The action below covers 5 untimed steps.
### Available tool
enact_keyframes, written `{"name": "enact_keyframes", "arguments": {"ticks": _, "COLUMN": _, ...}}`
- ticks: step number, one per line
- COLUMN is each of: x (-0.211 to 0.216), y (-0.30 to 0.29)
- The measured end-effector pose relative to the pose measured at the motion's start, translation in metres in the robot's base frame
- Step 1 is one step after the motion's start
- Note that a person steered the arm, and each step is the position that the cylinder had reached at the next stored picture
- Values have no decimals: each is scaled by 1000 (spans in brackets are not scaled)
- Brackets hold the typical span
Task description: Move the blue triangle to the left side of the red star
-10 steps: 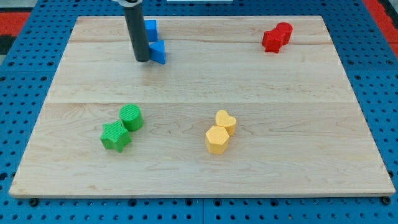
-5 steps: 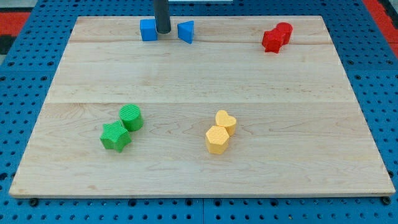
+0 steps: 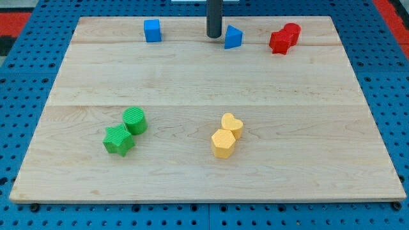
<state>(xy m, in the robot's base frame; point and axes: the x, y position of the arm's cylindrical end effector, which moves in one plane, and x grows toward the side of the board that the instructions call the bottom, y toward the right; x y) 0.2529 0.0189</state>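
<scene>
Blue triangle (image 3: 233,38) just right of my tip (image 3: 213,35), left of red star (image 3: 278,42); no fingers on this rod.

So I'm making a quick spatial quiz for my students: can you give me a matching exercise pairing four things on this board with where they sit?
Things:
1. blue cube
2. blue triangle
3. green star
4. yellow heart

Places:
A. just right of my tip, near the red star
B. bottom left, touching the green cylinder
C. top left, alone
D. bottom centre, against the yellow hexagon

Pairs: 1-C, 2-A, 3-B, 4-D
</scene>
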Motion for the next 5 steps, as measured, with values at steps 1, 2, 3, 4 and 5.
{"name": "enact_keyframes", "arguments": {"ticks": 1, "x": 10, "y": 13}}
{"name": "enact_keyframes", "arguments": {"ticks": 2, "x": 13, "y": 35}}
{"name": "enact_keyframes", "arguments": {"ticks": 3, "x": 13, "y": 63}}
{"name": "enact_keyframes", "arguments": {"ticks": 4, "x": 13, "y": 80}}
{"name": "enact_keyframes", "arguments": {"ticks": 5, "x": 13, "y": 86}}
